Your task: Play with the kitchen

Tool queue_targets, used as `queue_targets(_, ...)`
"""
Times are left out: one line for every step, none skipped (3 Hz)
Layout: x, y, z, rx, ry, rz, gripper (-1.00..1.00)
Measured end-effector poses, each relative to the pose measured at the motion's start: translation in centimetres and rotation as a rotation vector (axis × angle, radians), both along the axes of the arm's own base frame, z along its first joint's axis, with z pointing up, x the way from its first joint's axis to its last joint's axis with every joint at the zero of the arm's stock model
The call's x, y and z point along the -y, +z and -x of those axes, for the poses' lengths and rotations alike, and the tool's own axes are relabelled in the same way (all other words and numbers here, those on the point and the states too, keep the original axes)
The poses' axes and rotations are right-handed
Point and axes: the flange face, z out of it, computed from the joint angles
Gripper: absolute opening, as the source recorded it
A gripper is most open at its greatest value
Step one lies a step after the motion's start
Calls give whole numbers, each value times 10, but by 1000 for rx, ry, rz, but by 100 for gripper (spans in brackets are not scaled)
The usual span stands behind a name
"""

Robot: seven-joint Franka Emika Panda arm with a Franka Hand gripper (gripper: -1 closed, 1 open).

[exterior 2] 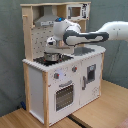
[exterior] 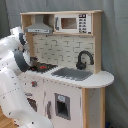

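Kitchen white, pale-wood; black stovetop; hand grip unclear.

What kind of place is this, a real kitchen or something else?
Probably a lab or test room, not a real kitchen. A white and pale-wood toy play kitchen stands on a wooden platform before a plain grey curtain, and a white robot arm reaches over the toy's black stovetop.
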Motion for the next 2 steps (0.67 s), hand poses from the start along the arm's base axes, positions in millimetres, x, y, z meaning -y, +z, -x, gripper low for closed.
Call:
queue_targets(30, 22, -3, -40, -62, 15, -100)
queue_targets(51, 34, 2, -89, -129, 33, -100)
